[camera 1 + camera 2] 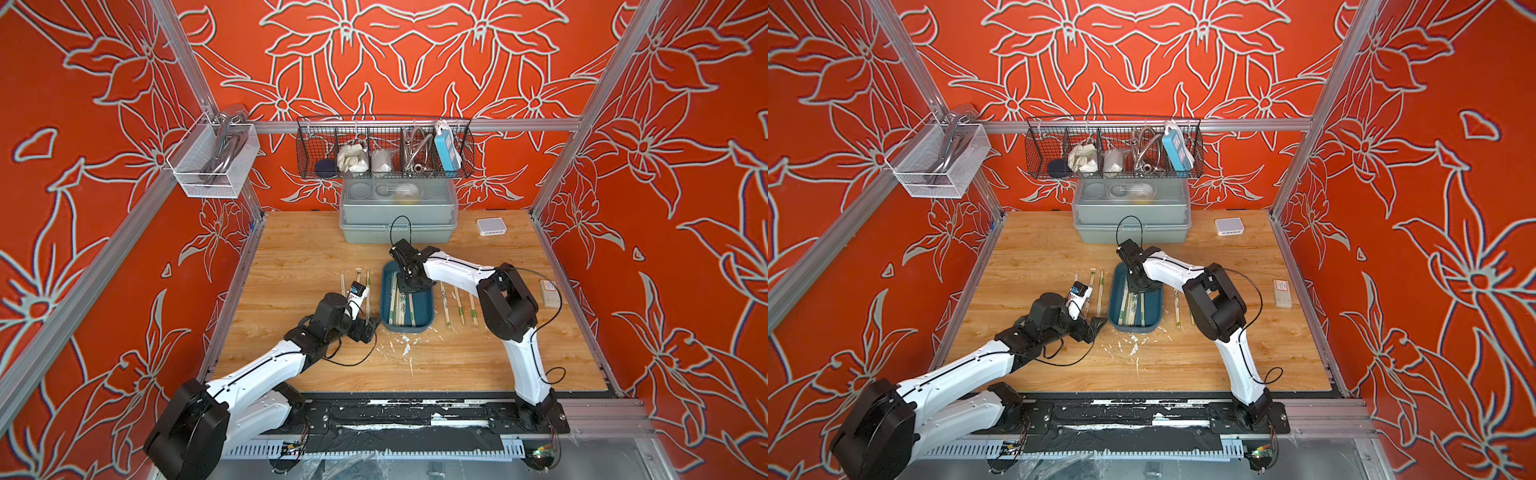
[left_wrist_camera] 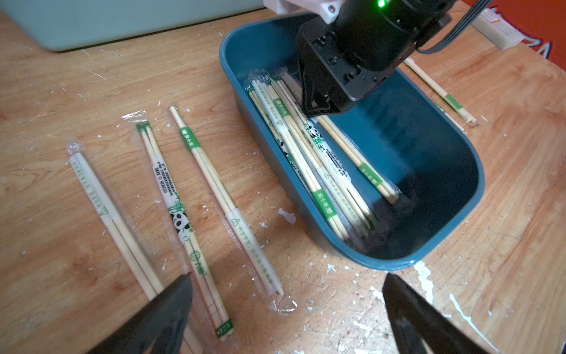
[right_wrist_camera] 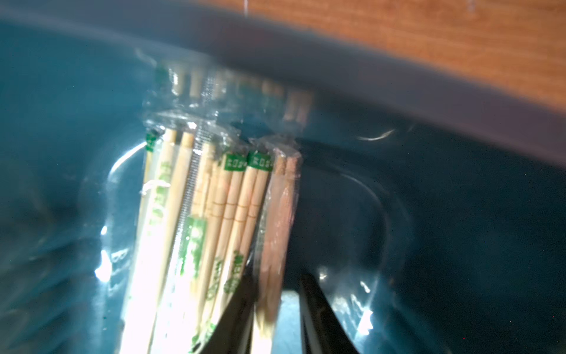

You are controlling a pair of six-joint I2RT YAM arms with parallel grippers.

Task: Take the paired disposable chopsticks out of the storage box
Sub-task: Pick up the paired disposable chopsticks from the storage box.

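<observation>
The dark blue storage box [image 1: 384,291] [image 1: 1112,299] [image 2: 477,184] [image 3: 92,92] lies mid-table. Several wrapped chopsticks [image 1: 400,309] [image 1: 1130,309] [image 2: 309,171] [image 3: 214,214] lie along its left side. My right gripper [image 1: 409,286] [image 1: 1140,286] [image 3: 275,277] reaches down into the far end. Its jaws stand narrowly apart with one pair between them, and blur hides whether they pinch it. Three pairs [image 2: 174,199] [image 1: 358,276] lie on the table left of the box, and three more [image 1: 459,305] [image 1: 1177,309] lie right of it. My left gripper [image 1: 370,328] [image 1: 1092,326] [image 2: 287,277] hangs open and empty over the left pairs' near ends.
A grey-green lidded box [image 1: 397,212] stands at the back under a black wire basket [image 1: 384,149]. A white mesh basket [image 1: 212,162] hangs on the left frame. A small white device [image 1: 491,226] and a pale box [image 1: 549,293] sit at the right. White flecks [image 1: 405,345] mark the wood.
</observation>
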